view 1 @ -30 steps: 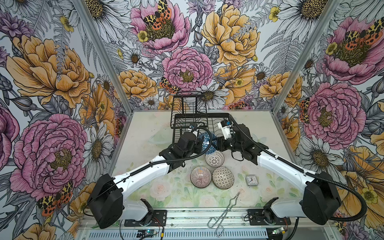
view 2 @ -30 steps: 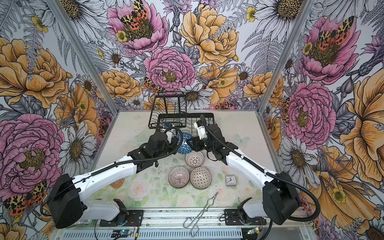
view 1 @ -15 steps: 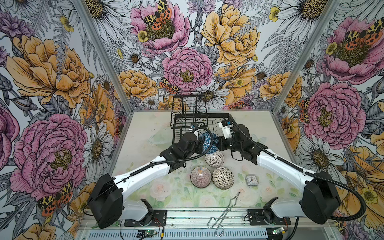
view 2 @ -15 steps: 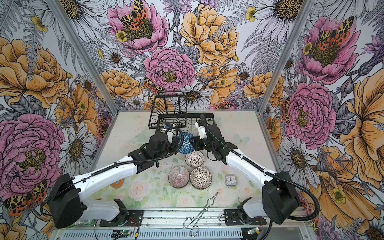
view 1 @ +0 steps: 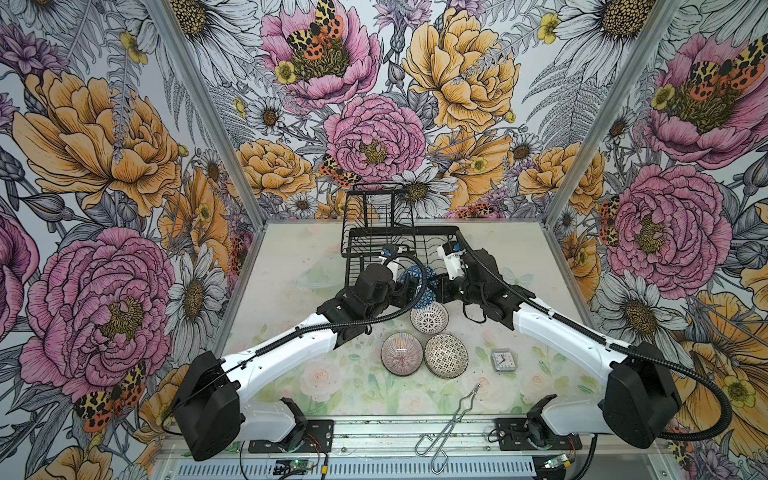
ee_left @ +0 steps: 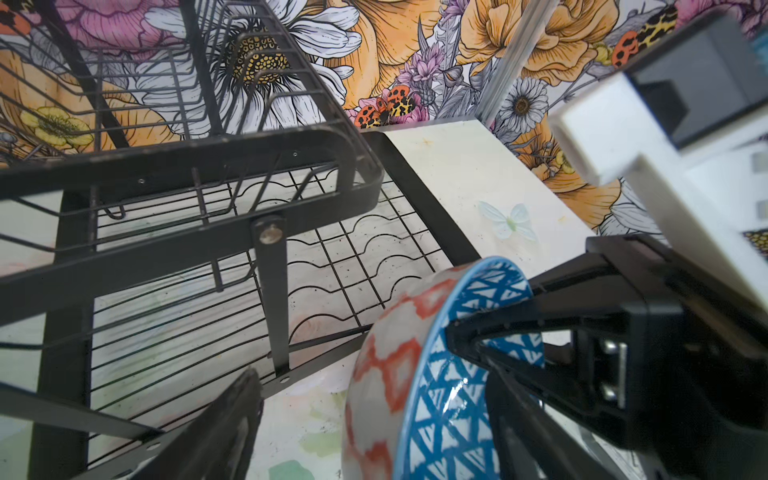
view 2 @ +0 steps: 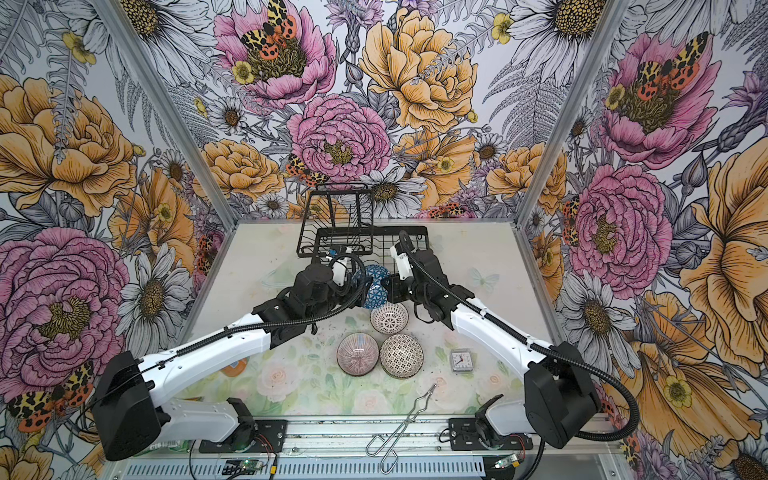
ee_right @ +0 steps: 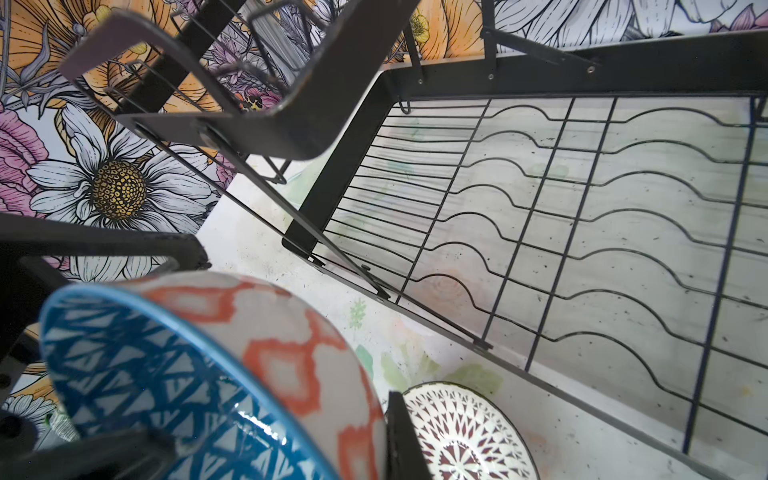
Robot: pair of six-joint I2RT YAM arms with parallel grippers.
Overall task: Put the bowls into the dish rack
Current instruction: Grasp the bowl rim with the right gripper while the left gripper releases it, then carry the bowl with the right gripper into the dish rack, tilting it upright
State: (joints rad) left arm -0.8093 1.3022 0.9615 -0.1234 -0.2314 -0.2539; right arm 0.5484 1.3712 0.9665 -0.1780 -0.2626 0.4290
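**A:** Handover! Your left gripper (view 1: 407, 287) has just sprung wide open, while your right gripper (view 1: 436, 291) has clamped down on the rim of the blue-triangle bowl (view 1: 420, 279).

**B:** So the right arm owns it now. The bowl hangs tipped on edge in the air, just off the six o'clock rail of the dish rack (view 1: 419, 232), not yet in a slot.

**A:** The left fingers bracket it without gripping, so back them out first.

**B:** Then go twelve o'clock, into the wavy slots. At the held bowl's six o'clock, the dotted bowl (view 1: 429, 318), pink-striped bowl (view 1: 402, 354) and mosaic bowl (view 1: 446, 355) wait on the table (view 1: 519, 374).
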